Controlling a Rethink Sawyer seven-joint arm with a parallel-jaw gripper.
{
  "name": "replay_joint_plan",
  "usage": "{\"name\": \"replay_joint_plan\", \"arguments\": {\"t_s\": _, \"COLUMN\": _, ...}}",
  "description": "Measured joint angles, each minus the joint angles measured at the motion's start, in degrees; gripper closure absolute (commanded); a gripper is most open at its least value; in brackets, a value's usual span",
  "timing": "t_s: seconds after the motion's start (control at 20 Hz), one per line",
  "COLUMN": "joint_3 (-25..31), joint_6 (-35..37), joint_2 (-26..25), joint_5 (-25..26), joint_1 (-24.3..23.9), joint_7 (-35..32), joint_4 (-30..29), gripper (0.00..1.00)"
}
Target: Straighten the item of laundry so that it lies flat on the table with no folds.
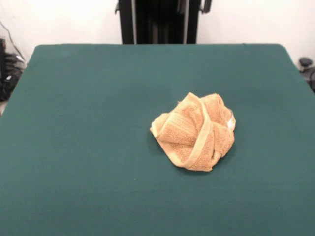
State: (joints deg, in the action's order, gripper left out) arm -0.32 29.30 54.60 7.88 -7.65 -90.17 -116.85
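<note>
The tan-orange terry towel [195, 132] lies crumpled in a heap on the dark green table [88, 147], a little right of the middle in the front view. A smoother woven band runs across the heap from its top to its near edge. A small white tag [230, 122] shows at its right side. The gripper's fingertips just show at the top edge; the rest of the arm is out of view.
The robot's black pedestal [157, 20] stands behind the table's far edge. Cables and dark equipment [9, 69] sit off the table's left edge, and a dark object [307, 69] sits off its right edge.
</note>
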Motion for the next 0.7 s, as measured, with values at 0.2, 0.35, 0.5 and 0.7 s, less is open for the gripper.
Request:
{"name": "replay_joint_plan", "arguments": {"t_s": 0.2, "joint_3": 0.0, "joint_6": -0.5, "joint_2": -4.2, "joint_5": 0.8, "joint_1": -1.1, "joint_7": 0.0, "joint_4": 2.7, "gripper": 0.0}}
{"name": "replay_joint_plan", "arguments": {"t_s": 0.35, "joint_3": 0.0, "joint_6": -1.0, "joint_2": -8.2, "joint_5": 1.4, "joint_1": -1.8, "joint_7": 0.0, "joint_4": 5.3, "gripper": 0.0}}
{"name": "replay_joint_plan", "arguments": {"t_s": 0.5, "joint_3": 0.0, "joint_6": -2.0, "joint_2": -11.9, "joint_5": 1.9, "joint_1": -2.2, "joint_7": 0.0, "joint_4": 7.7, "gripper": 0.0}}
{"name": "replay_joint_plan", "arguments": {"t_s": 0.7, "joint_3": 0.0, "joint_6": -2.9, "joint_2": -15.9, "joint_5": 2.0, "joint_1": -2.2, "joint_7": 0.0, "joint_4": 10.7, "gripper": 0.0}}
